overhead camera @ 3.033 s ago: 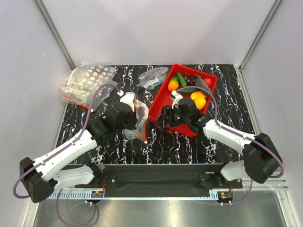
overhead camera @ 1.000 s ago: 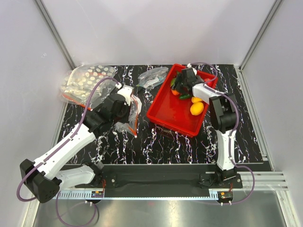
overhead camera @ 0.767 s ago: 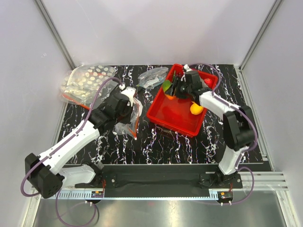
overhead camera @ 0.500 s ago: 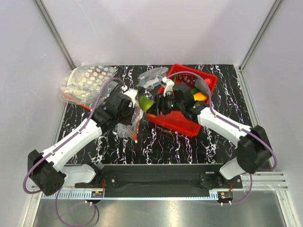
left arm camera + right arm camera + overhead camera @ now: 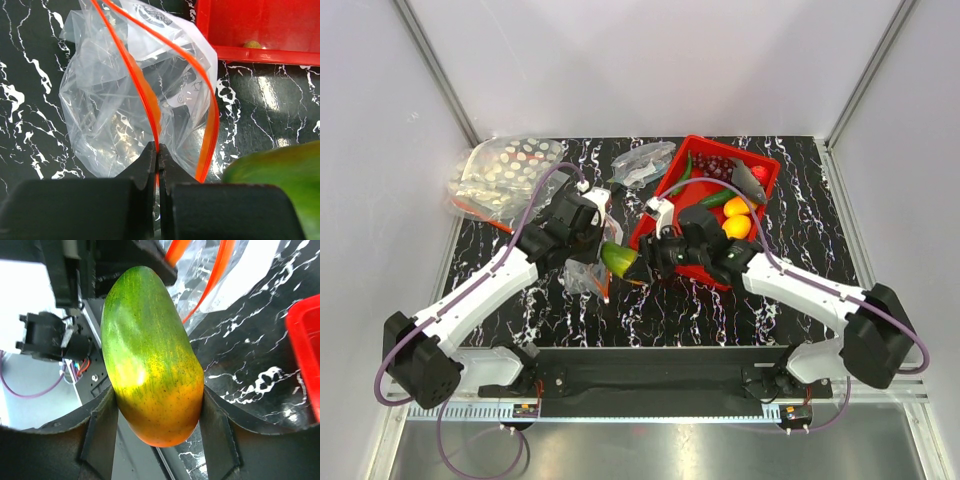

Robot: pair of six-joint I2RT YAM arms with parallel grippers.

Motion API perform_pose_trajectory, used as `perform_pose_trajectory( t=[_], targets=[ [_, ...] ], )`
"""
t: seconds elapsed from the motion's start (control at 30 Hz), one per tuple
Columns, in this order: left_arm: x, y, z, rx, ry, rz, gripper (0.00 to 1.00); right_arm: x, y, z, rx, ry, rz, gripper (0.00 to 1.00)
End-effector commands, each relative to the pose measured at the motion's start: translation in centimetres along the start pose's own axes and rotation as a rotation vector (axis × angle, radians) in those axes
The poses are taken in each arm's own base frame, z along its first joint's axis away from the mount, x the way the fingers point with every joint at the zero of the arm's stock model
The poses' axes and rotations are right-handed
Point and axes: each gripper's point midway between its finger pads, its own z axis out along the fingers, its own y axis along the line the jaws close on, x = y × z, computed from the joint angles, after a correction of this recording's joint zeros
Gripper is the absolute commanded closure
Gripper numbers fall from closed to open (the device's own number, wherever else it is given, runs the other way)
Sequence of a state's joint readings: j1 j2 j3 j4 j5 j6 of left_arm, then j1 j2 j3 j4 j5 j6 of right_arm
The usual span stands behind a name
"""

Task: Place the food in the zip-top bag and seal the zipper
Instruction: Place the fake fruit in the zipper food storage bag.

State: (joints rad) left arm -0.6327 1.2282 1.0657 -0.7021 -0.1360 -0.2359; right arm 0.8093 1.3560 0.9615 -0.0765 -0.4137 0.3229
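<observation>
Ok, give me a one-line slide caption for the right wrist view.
Right gripper holds a green-and-orange mango beside the clear zip-top bag and its orange zipper, red tray at frame edge.

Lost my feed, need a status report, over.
Left pincer shut on zip-top bag rim, mouth open. Right pincer gripping mango beside bag, not yet inside. Nothing between them.

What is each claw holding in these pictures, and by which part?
The left claw pinches the zip-top bag by one side of its orange zipper at the mouth. The right claw grips the mango across its orange end.
</observation>
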Motion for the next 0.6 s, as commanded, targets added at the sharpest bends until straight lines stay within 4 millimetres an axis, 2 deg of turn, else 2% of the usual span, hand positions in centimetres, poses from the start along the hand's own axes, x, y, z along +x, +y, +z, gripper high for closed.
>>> perform_pose_trajectory(
  t=[0.0,0.03,0.1,0.13,0.23,0.43,0.5,0.57],
  targets=[
    [-2.2,-0.9,-0.6,0.048,-0.059,-0.015,1.0,-0.3,1.1,1.1,-0.029,0.012,-0.034,0.8],
    [-2.2,-0.8,-0.7,0.046,-0.06,-0.016,1.0,0.3,1.1,1.8,-0.027,0.033,-0.028,0.8],
    [-2.0,-0.7,-0.5,0.039,-0.049,-0.013,1.0,0.1,0.4,2.5,0.018,0.04,-0.006,0.81],
    [-2.0,-0.7,-0.5,0.04,-0.048,-0.013,1.0,0.8,-0.5,3.3,0.045,0.065,0.01,0.81],
    [-2.1,-1.2,-0.8,0.069,-0.058,-0.011,1.0,1.0,-2.3,4.4,0.136,0.083,0.056,0.81],
    [-2.2,-2.2,-1.2,0.133,-0.071,-0.003,1.0,0.2,-4.5,5.7,0.255,0.058,0.115,0.82],
    [-2.1,-2.3,-1.1,0.142,-0.061,0.006,1.0,-0.2,-4.3,6.0,0.24,0.039,0.128,0.82],
    [-1.8,-3.3,-1.3,0.201,-0.048,0.016,1.0,-1.1,-3.6,6.5,0.205,0.003,0.129,0.81]
  ],
)
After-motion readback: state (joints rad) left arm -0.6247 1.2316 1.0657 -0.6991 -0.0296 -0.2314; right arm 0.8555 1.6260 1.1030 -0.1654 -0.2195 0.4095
